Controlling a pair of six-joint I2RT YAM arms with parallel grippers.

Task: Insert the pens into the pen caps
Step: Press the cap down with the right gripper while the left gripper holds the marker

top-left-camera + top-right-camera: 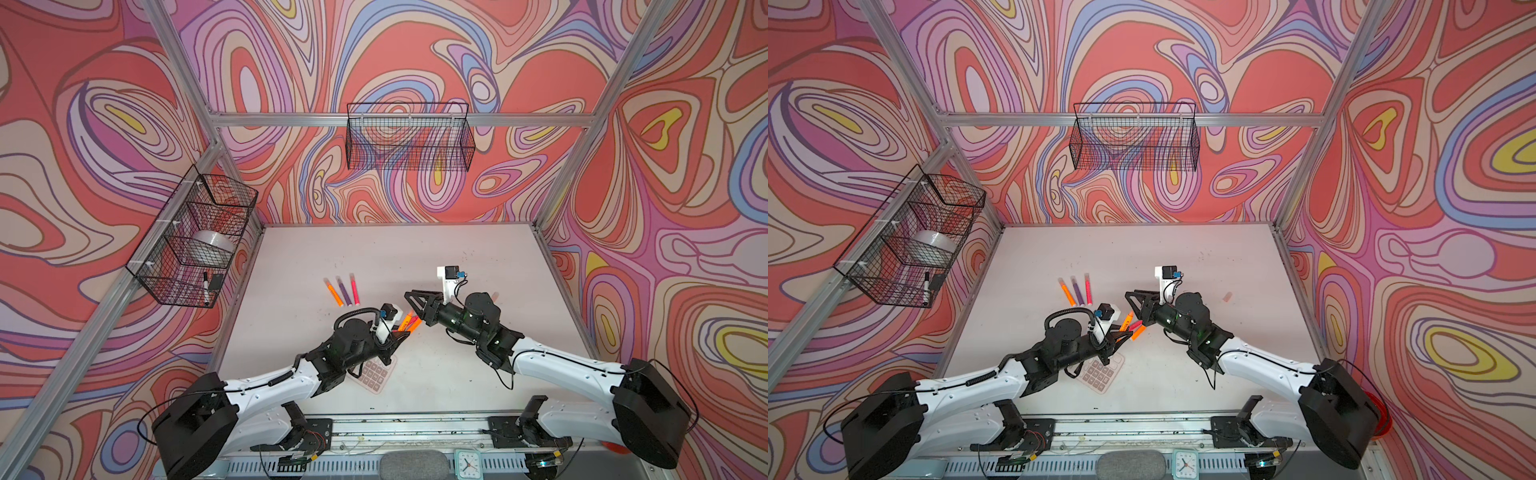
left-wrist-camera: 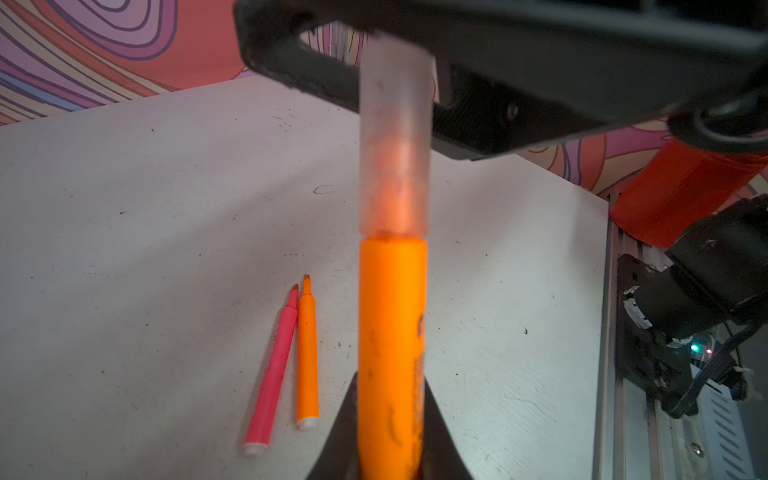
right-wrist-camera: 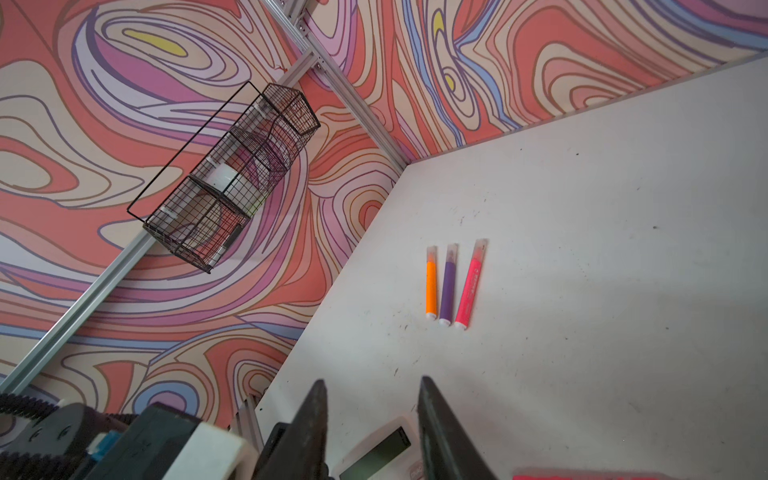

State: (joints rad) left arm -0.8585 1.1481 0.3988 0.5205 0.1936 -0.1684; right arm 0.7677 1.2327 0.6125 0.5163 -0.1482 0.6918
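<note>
Orange pen clamped in left gripper, cap over its tip, just beyond the calculator.
Likely light, stiff, slick plastic, so grip mid-barrel; right gripper has its jaws apart, nothing seen between.

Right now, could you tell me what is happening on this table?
The left gripper is shut on an orange pen whose tip sits inside a translucent cap, with the open right gripper at the cap's far end. Three capped pens lie in a row; two uncapped pens and a spare cap wait on the table.
</note>
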